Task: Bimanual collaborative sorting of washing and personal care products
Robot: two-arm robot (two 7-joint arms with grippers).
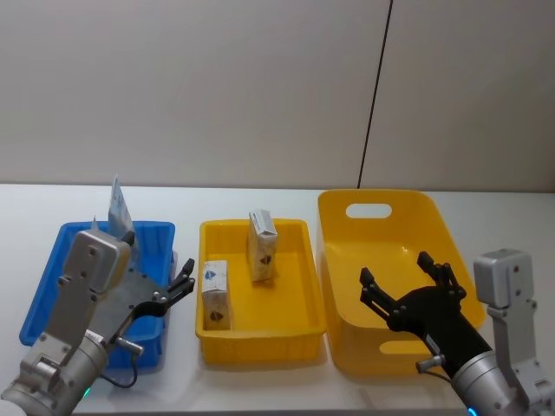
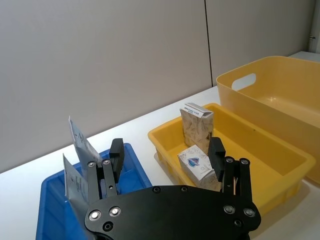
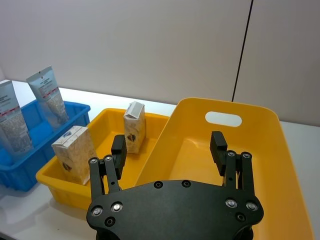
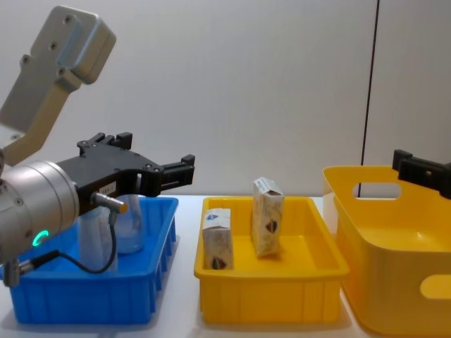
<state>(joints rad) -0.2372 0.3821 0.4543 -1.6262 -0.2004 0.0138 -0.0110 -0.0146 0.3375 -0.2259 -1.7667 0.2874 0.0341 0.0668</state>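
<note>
Left gripper [image 1: 178,290]: jaws are gaping wide, gripping and touching nothing, and hovering above the right edge of the blue rectangular plastic bin [image 4: 84,303].
Right gripper [image 1: 396,270]: jaws are spreading wide, gripping nothing, and hanging over the large yellow plastic bin with a handle slot [image 1: 342,251].
Pale translucent squeeze tubes: a nearer tube [image 3: 10,120] and a farther tube [image 3: 47,95] are standing crimped end up in the blue bin, just left of the left jaws.
Small cream cartons with dark emblems: a front carton [image 1: 215,295] and a back carton [image 1: 263,247] are standing upright in the shallow yellow plastic tray [image 1: 260,342], between the two sets of jaws.
White bench [image 1: 260,381]: carrying all three containers.
</note>
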